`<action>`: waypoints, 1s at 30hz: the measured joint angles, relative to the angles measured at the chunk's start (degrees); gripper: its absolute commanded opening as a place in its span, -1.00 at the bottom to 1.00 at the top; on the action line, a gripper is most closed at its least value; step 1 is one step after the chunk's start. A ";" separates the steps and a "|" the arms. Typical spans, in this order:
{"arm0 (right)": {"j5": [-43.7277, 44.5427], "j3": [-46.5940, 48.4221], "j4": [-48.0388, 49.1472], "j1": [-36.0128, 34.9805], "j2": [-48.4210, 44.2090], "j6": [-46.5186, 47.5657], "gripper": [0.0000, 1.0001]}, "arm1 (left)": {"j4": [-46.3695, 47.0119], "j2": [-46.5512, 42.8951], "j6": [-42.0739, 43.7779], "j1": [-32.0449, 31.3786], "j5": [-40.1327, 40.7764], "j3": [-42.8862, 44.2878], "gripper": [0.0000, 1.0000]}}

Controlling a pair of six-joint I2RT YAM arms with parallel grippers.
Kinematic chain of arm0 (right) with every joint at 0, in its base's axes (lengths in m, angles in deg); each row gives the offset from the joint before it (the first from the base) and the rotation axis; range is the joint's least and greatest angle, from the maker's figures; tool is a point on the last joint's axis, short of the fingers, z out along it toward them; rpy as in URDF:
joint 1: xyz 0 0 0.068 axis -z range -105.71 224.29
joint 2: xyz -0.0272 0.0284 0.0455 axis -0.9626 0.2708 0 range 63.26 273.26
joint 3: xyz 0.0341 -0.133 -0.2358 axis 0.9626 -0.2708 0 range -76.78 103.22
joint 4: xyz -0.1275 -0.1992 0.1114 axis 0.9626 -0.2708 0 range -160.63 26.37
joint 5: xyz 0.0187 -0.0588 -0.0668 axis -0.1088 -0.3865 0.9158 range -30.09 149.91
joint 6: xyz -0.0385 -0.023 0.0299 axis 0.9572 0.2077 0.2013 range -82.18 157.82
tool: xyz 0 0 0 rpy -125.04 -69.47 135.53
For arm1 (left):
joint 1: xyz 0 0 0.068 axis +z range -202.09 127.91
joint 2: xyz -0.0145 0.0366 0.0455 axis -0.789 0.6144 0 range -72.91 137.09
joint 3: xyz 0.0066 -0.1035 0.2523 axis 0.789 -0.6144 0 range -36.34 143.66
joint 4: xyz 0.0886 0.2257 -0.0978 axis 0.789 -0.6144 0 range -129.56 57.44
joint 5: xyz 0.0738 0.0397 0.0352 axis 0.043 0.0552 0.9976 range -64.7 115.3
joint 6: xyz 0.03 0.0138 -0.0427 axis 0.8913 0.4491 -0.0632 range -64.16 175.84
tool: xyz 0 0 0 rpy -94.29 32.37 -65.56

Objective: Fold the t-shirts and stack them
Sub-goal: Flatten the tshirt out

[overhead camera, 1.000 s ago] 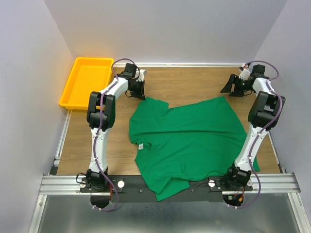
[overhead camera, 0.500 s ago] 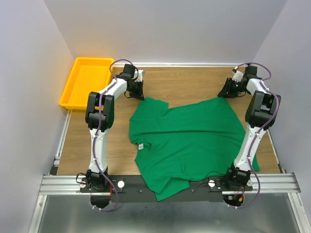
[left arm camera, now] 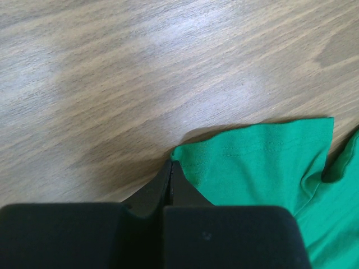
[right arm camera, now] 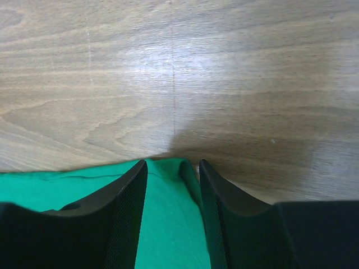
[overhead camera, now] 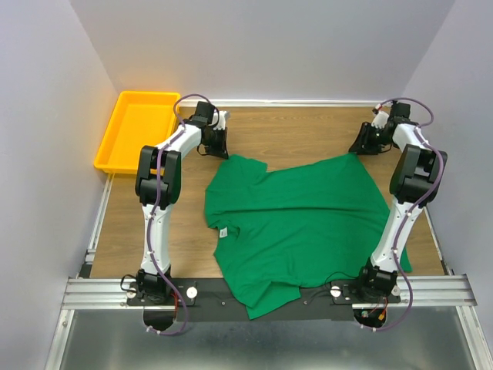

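Top external view showed the green t-shirt spread, rumpled, on the bench. The left hand was closed at the t-shirt's far-left corner, grip on cloth unclear. The right hand was partly open, straddling its far-right corner.

The plain emerald-green t-shirt lies unfolded and wrinkled, spread mostly flat.

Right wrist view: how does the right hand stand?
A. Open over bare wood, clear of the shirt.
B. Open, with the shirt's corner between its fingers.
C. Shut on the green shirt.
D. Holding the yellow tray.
B: the right hand has its fingers apart, and the corner of the green t-shirt lies between them.
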 measured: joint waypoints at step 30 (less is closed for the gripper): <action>-6.45 -18.78 1.49 0.70 -16.85 3.67 -0.99 | 6.54 -8.24 -2.16 0.28 -0.04 -9.09 -1.00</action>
